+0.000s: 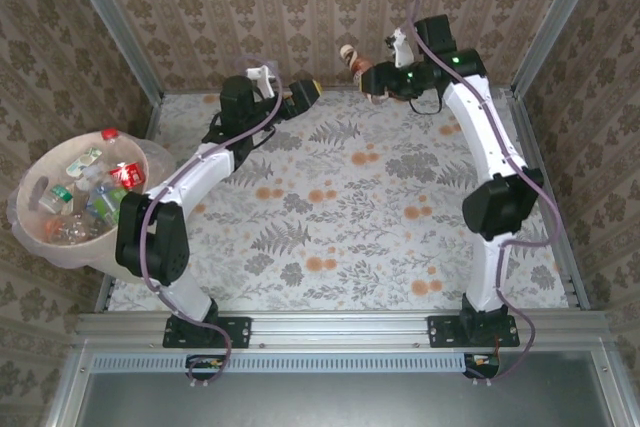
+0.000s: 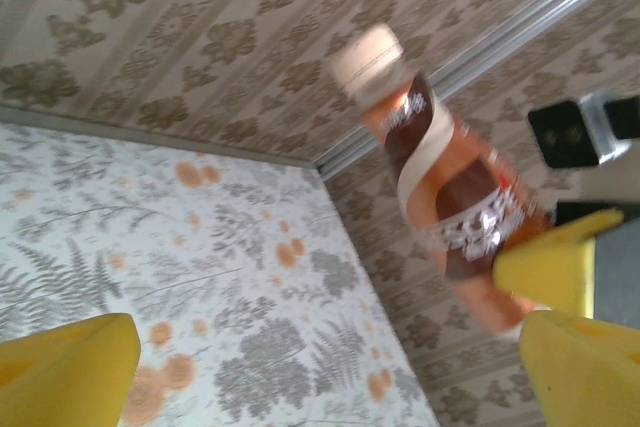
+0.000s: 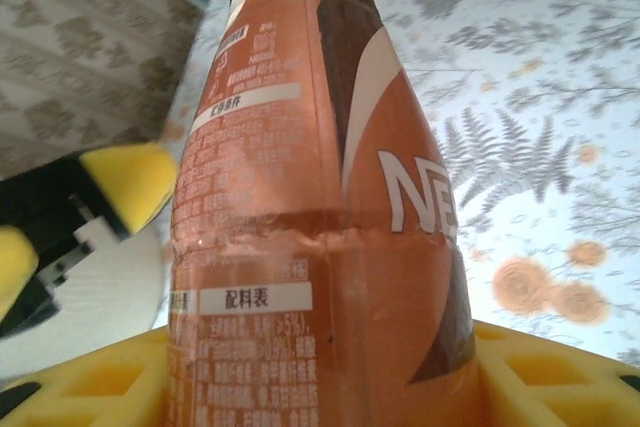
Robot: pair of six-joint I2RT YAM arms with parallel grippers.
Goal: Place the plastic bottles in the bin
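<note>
An orange-and-brown labelled plastic bottle (image 1: 358, 65) with a pale cap is held in the air above the table's far edge, tilted. My right gripper (image 1: 384, 86) is shut on its lower body, and the label (image 3: 320, 207) stands between the yellow fingers (image 3: 90, 387). My left gripper (image 1: 304, 96) hangs just left of it, open, with nothing between its yellow fingers (image 2: 65, 367). From the left wrist the same bottle (image 2: 440, 187) appears up right. The bin (image 1: 28, 179) sits off the table's left edge and holds several bottles (image 1: 85, 197).
The floral tablecloth (image 1: 340, 217) covers the table. Patterned walls and metal frame rails (image 1: 125, 32) close in the back and sides. A red-capped bottle (image 1: 110, 135) lies at the bin's far rim, beside the left arm's elbow (image 1: 150, 232).
</note>
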